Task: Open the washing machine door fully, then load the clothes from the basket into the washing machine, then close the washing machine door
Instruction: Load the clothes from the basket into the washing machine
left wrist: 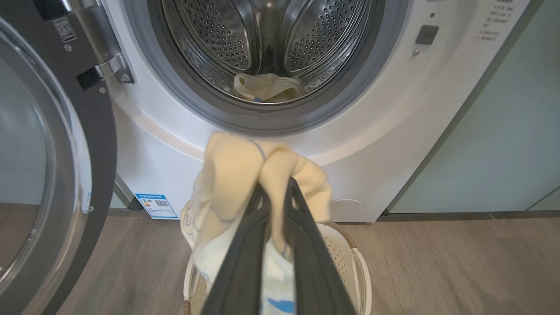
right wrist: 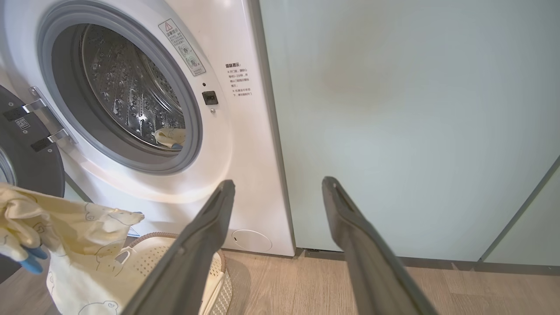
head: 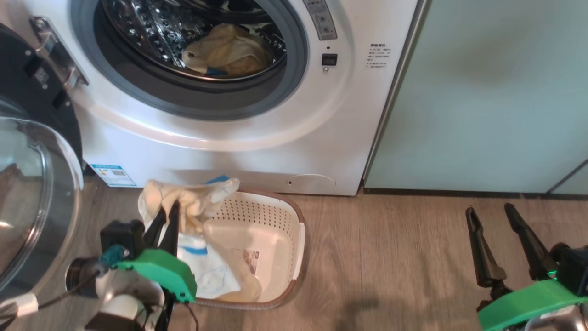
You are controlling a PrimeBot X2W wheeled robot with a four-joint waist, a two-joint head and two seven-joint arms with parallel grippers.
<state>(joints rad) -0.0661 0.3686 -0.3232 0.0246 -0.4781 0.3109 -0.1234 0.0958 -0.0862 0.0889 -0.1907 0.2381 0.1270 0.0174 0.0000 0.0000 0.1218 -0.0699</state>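
One yellow garment (head: pixel 193 202) hung pinched by the left gripper (head: pixel 167 209), fingers closed on it, over the basket (head: pixel 275 216) before the washing machine (head: pixel 257 151). A second garment (head: pixel 227 50) lay in the drum (head: pixel 138 27). The right gripper (head: pixel 490 209) stood wide and empty.

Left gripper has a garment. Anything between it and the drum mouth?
Nothing visible. The held garment in the left gripper hangs below the open drum mouth; the washing machine door is swung aside to the left. A second garment lies low in the drum, not blocking. The held garment's tail hangs into the basket.
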